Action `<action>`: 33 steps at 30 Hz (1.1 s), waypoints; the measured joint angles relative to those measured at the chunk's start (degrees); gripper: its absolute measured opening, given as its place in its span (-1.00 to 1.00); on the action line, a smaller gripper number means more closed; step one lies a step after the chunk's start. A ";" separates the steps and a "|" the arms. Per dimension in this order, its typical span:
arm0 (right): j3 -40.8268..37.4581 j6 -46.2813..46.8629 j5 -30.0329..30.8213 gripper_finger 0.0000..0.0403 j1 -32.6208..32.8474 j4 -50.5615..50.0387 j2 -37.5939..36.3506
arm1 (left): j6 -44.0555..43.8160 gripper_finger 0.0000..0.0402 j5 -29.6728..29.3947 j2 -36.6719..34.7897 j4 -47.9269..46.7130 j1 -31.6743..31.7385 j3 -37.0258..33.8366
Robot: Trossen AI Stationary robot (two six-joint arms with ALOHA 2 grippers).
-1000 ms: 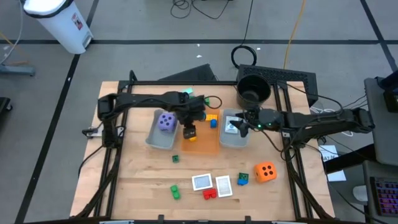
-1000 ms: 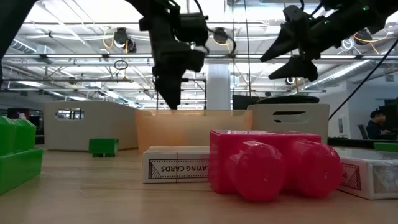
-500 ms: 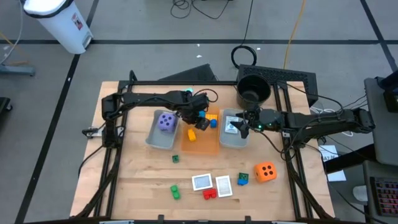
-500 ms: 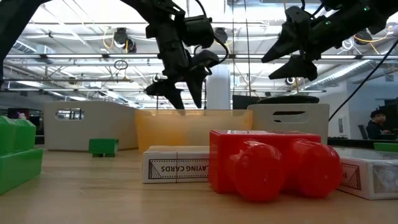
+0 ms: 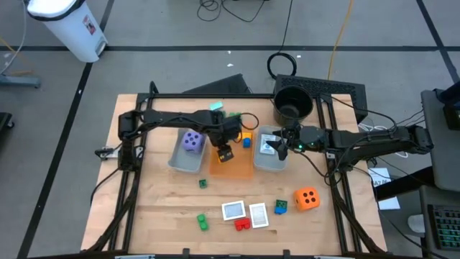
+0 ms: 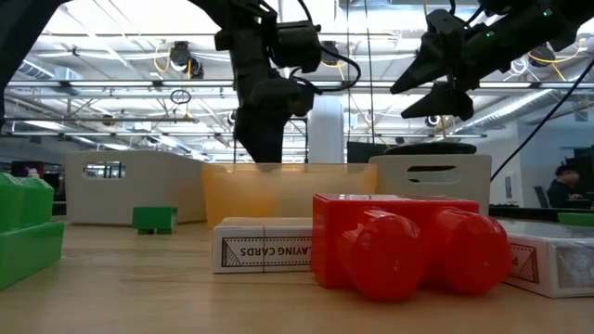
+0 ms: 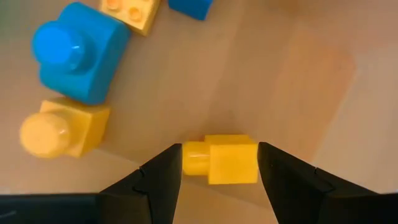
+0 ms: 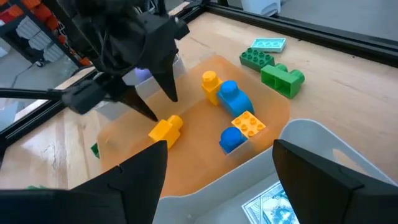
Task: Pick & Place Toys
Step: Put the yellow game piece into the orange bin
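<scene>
A yellow brick (image 7: 224, 160) lies on its side on the floor of the orange tray (image 5: 241, 167). My left gripper (image 5: 225, 151) hangs just above it, open and pointing down, one finger on each side; in the right wrist view its fingertips (image 8: 157, 117) end short of the brick (image 8: 165, 129). Farther along the tray lie two blue bricks (image 8: 231, 97) and two more yellow ones (image 8: 249, 122). My right gripper (image 5: 279, 146) hovers open and empty over the right grey tray (image 5: 271, 162), which holds a card (image 8: 267, 205). A purple die (image 5: 191, 141) sits in the left grey tray.
On the near part of the table lie two cards (image 5: 233, 210), a red brick (image 5: 243, 224), green bricks (image 5: 203, 221), a small blue-green piece (image 5: 280, 207) and an orange die (image 5: 307, 198). Green bricks (image 8: 283, 79) lie beyond the orange tray. A black bucket (image 5: 292, 104) stands at the far right.
My left gripper swung a little toward the far right and rolled, with its fingers spread sideways, then came back over the yellow brick pointing down. It stayed open throughout. The brick kept its place on the orange tray.
</scene>
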 joint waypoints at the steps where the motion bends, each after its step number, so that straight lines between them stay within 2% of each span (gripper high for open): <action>1: 0.00 0.21 -0.02 0.40 0.00 -0.11 0.00 | 0.60 0.06 -0.14 0.14 -0.18 -0.24 -0.05; 4: 0.00 0.45 -0.04 0.40 0.00 -0.33 0.00 | 0.54 0.06 -1.82 0.30 0.25 -0.89 -0.07; 13: 0.00 0.80 -0.02 0.40 0.00 -0.38 0.00 | 0.25 0.11 -0.37 0.52 0.14 -0.86 -0.07; 26: 0.00 0.83 0.02 0.40 0.00 -0.38 0.00 | 2.49 0.69 -0.67 1.66 -0.50 -1.31 -0.02; 33: 0.00 1.28 0.00 0.40 0.00 -0.57 0.02 | 4.12 0.80 -1.69 5.21 -1.87 -2.92 -0.04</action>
